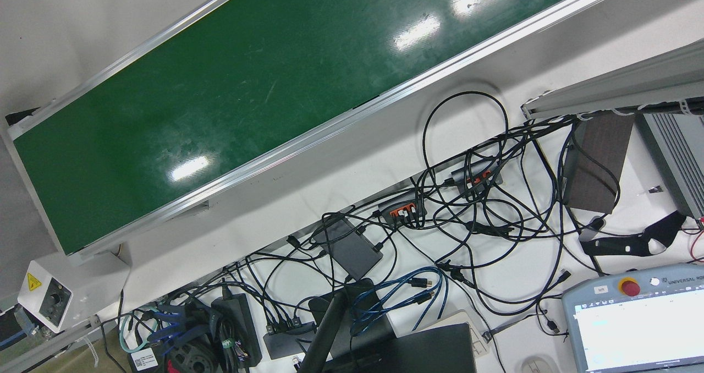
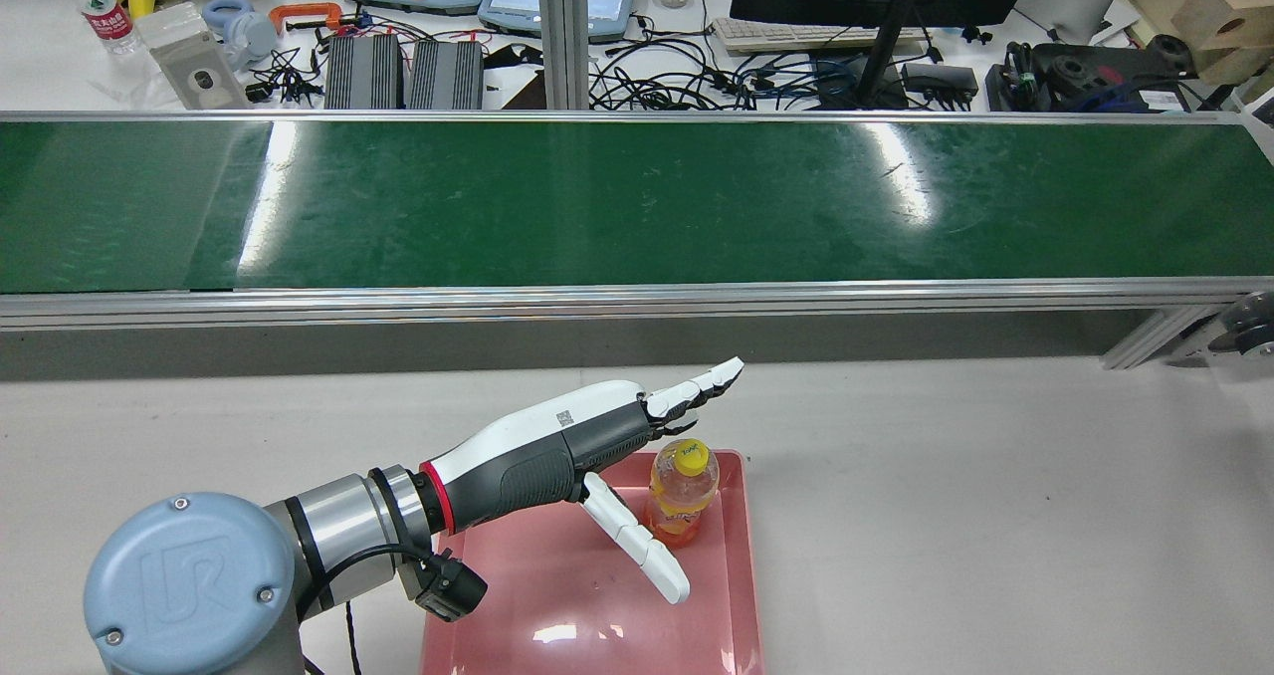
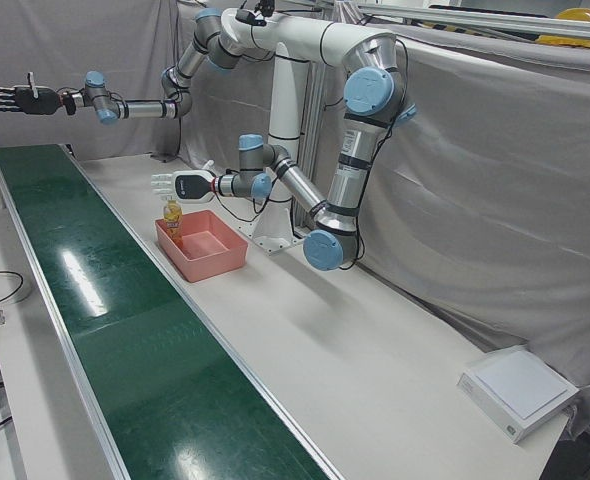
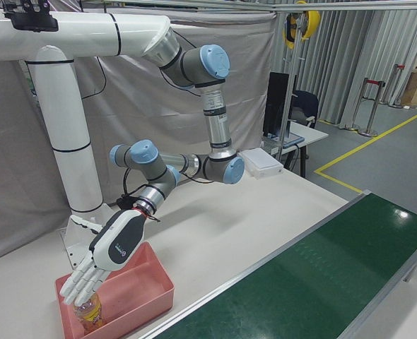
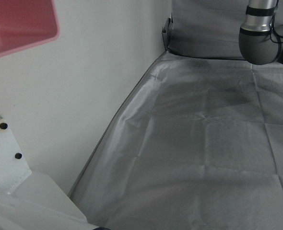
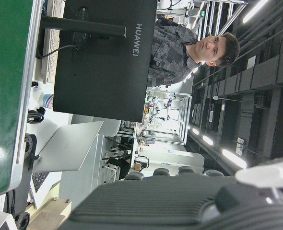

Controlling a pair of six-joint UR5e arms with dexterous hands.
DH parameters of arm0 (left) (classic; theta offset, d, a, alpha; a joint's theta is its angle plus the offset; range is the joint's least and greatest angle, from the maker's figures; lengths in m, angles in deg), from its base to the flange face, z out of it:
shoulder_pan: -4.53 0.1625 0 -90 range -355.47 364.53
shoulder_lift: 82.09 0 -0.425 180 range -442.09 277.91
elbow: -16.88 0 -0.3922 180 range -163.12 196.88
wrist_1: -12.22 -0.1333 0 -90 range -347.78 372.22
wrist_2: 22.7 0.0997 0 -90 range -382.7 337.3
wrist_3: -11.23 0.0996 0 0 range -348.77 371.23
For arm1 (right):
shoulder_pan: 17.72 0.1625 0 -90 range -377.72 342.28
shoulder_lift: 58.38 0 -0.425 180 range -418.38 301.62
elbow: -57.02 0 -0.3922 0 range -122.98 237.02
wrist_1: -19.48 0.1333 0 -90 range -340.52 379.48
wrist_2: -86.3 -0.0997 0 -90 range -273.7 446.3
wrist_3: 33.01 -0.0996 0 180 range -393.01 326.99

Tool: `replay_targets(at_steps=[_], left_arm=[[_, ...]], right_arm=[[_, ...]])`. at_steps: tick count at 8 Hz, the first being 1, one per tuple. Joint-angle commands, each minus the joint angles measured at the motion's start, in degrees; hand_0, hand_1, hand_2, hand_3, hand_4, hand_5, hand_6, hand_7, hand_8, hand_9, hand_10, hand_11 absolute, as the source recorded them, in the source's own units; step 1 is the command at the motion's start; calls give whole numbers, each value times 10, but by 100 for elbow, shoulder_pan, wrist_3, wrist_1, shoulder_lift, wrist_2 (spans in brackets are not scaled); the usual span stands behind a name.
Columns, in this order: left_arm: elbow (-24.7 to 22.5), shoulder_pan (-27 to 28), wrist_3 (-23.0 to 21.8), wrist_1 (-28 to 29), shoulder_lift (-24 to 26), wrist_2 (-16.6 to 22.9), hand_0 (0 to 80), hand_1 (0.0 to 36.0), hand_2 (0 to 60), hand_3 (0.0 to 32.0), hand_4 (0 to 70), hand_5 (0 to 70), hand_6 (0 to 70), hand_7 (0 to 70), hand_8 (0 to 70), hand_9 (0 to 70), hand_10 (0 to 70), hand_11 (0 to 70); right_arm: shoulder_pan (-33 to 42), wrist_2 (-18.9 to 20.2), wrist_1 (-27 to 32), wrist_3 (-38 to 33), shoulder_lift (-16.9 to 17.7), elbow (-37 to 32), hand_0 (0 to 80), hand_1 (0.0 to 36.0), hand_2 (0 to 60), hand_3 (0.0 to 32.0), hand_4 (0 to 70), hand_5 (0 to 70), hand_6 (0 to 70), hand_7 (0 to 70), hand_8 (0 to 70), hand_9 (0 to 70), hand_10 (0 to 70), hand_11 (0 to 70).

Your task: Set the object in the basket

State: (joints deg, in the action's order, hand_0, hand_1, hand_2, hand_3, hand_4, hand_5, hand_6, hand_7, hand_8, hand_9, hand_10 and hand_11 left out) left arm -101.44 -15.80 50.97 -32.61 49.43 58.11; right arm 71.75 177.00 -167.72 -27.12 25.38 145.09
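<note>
Here the left hand reaches low over the pink basket, with its arm stretched out almost flat. Its fingers are straight and spread apart, pointing toward the green belt. The thumb sticks out to the side, just in front of the bottle. The hand holds nothing.

The right hand is far away, held up high past the end of the belt. Its fingers are spread wide too, and it holds nothing.

There is one bottle and one basket. The bottle stands upright inside the basket, in the far corner near the belt. It has a yellow cap, orange drink inside and an orange label. In the right-front view the left hand's fingertips hang right above the bottle's top; I cannot tell if they touch it.

The basket is a shallow pink tray with low walls. It sits on the white worktop, beside the belt. The belt has nothing on it.
</note>
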Motion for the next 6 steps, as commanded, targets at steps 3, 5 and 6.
replay_targets(at_steps=[3, 5, 6], left_arm=[[-51, -207, -80, 115, 23, 4, 465, 103, 0, 0, 0, 29, 0, 6, 5, 12, 50, 89], [-103, -383, -246, 211, 6, 22, 461, 98, 0, 0, 0, 32, 0, 9, 11, 23, 63, 107], [-130, -628, -352, 246, -12, 31, 460, 98, 0, 0, 0, 41, 0, 13, 12, 26, 66, 112]], right_arm=[[0, 0, 0, 0, 0, 0, 0, 0, 0, 0, 0, 0, 0, 0, 0, 0, 0, 0], [0, 0, 0, 0, 0, 0, 0, 0, 0, 0, 0, 0, 0, 0, 0, 0, 0, 0], [0, 0, 0, 0, 0, 0, 0, 0, 0, 0, 0, 0, 0, 0, 0, 0, 0, 0]])
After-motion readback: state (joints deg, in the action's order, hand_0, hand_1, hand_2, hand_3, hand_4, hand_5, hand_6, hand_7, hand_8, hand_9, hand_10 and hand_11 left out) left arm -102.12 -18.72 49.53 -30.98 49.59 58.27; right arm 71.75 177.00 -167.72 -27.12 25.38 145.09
